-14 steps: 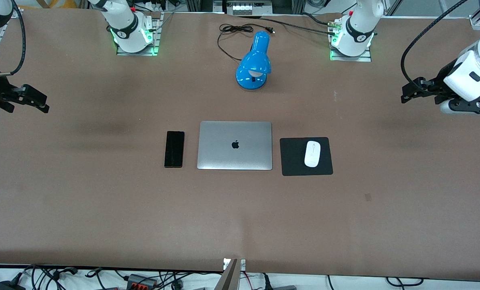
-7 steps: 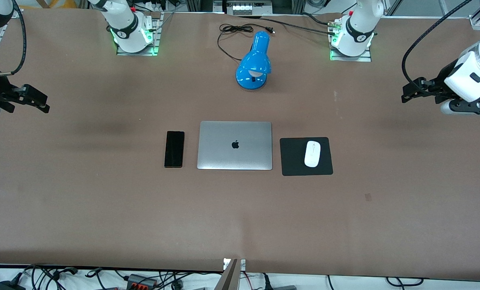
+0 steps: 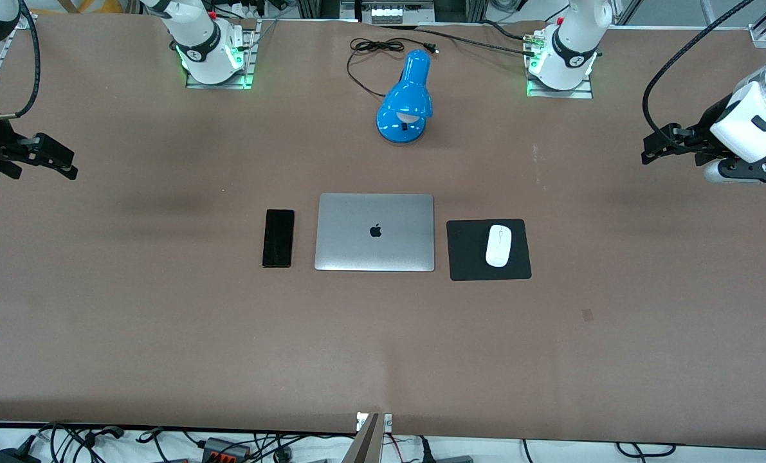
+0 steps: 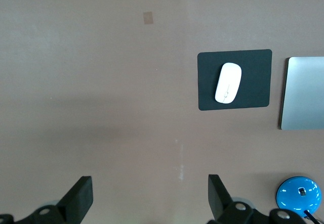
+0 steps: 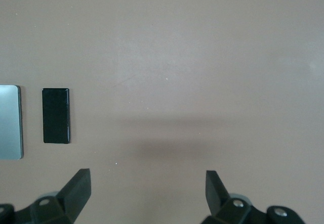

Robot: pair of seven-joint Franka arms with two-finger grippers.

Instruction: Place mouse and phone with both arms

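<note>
The white mouse (image 3: 498, 245) lies on a square black mat (image 3: 469, 251) beside the closed silver laptop (image 3: 375, 232), toward the left arm's end of the table; it also shows in the left wrist view (image 4: 228, 83). The black phone (image 3: 278, 237) lies flat beside the laptop, toward the right arm's end; it shows in the right wrist view (image 5: 55, 115). My left gripper (image 3: 647, 149) is open and empty, raised over bare table at the left arm's end. My right gripper (image 3: 69, 167) is open and empty, raised over bare table at the right arm's end.
A blue desk lamp (image 3: 406, 99) with a black cord (image 3: 366, 54) stands farther from the front camera than the laptop, between the two arm bases. The brown table (image 3: 383, 354) runs wide, with cables along its near edge.
Both arms have shifted very slightly; the mouse, phone and laptop have not moved.
</note>
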